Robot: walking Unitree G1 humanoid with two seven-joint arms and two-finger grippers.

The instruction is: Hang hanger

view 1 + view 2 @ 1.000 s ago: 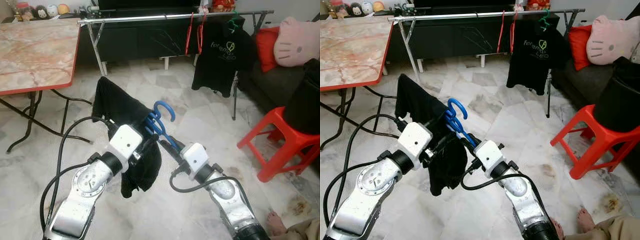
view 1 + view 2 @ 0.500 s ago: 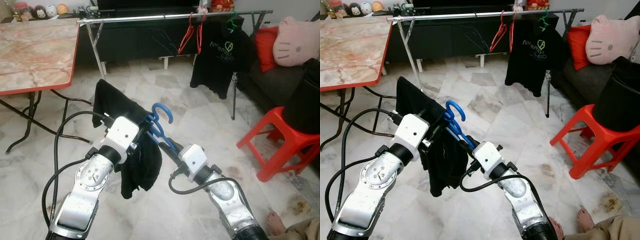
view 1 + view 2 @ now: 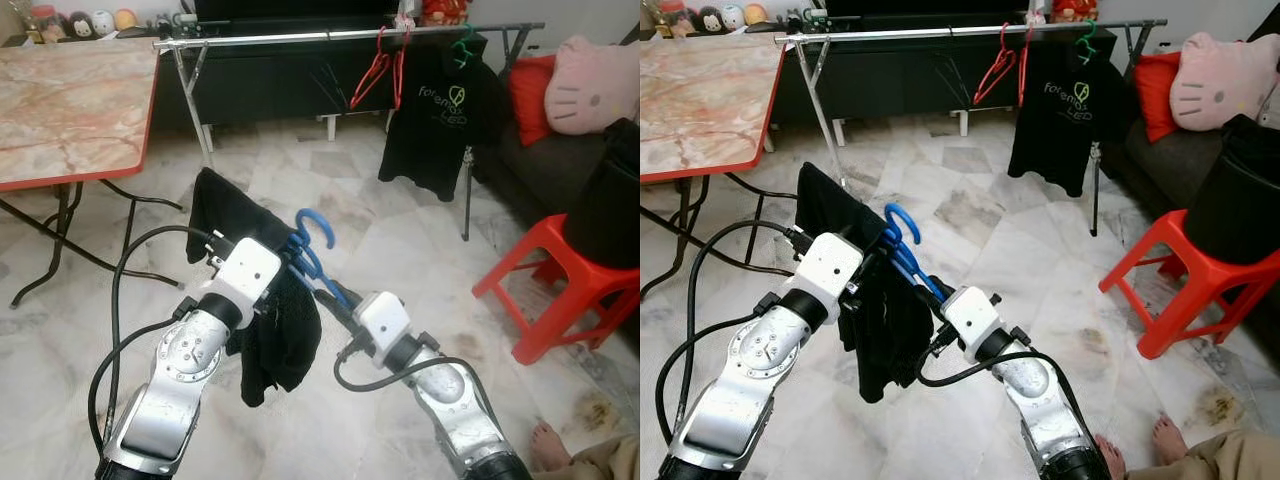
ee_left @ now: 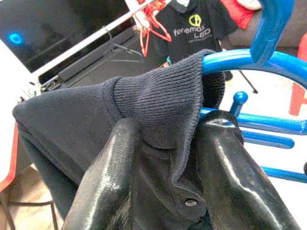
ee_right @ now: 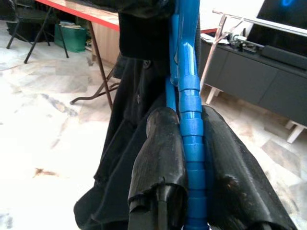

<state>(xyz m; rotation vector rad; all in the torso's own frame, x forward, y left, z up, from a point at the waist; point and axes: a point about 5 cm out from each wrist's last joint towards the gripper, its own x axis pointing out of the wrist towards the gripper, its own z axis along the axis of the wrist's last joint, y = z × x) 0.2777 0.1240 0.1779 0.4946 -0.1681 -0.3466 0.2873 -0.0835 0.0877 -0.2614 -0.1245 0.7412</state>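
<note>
Carrying one blue plastic hanger (image 3: 312, 252) draped with a dark knitted garment (image 3: 265, 320), the robot stands well short of the silver clothes rail (image 3: 300, 37). The right gripper (image 5: 192, 129) pinches the hanger's ribbed arm between both fingers; the left gripper (image 4: 165, 143) clamps the garment's collar — the hanger's far shoulder is hidden under cloth. On the rail hang two red hangers (image 3: 385, 60) and one black printed T-shirt (image 3: 440, 115) on a green hook. One red plastic stool (image 3: 560, 275) stands to the right, cut off.
</note>
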